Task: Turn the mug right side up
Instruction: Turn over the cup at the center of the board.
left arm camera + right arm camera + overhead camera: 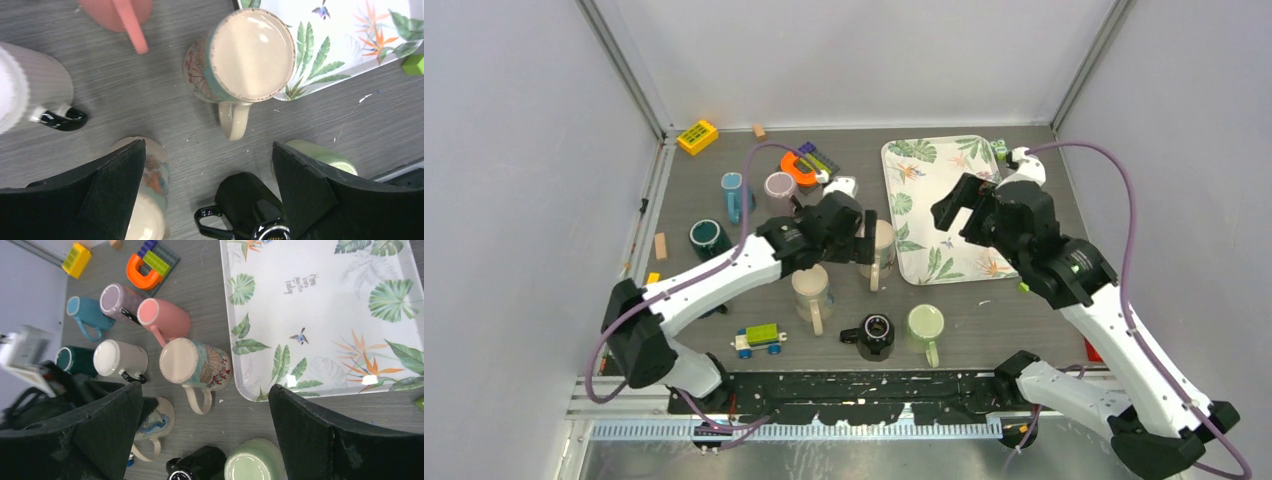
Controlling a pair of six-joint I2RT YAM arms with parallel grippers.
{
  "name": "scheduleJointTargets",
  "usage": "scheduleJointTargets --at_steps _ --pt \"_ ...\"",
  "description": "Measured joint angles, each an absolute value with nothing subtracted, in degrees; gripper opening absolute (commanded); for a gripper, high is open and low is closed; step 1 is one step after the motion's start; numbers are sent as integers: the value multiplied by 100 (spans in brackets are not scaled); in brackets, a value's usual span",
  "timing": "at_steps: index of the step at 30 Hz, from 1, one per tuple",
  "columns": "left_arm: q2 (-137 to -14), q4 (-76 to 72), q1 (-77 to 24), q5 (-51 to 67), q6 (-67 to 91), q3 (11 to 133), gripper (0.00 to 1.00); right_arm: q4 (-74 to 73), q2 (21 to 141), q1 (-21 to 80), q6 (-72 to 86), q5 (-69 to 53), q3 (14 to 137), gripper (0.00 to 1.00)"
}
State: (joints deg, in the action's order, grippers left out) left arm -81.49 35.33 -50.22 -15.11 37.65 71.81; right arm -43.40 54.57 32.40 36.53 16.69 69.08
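Grey wood-grain tabletop (994,335) between plain white walls fills my screens. On it the floral mug (250,55) stands upside down, its beige base facing up and its handle pointing toward the arm bases. It sits just beside the near left corner of the leaf-print tray (320,300), and I cannot tell whether the two touch. My left end effector (209,145) hovers directly above that mug with its jaws spread wide and nothing between them. My right end effector (205,387) hangs over the tray, also wide and empty.

Close around the mug, a pink mug (165,317) stands behind it and a white mug with a black handle (120,357) to its left. A cream picture mug (155,425), a black mug (240,200) and a pale green mug (250,465) sit nearer the bases. Farther left are a purple mug (117,297), a blue mug (82,310) and a dark green mug (70,360). An orange brick piece (137,270) and a yellow brick (76,259) lie toward the back wall, and a toy car (759,340) sits near the front edge
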Motion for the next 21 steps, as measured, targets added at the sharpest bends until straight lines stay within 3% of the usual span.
scheduleJointTargets --at_steps 21 --pt "-10132 2766 -5883 -2862 4348 7402 64 -4338 4860 3240 3454 1682 6807 100"
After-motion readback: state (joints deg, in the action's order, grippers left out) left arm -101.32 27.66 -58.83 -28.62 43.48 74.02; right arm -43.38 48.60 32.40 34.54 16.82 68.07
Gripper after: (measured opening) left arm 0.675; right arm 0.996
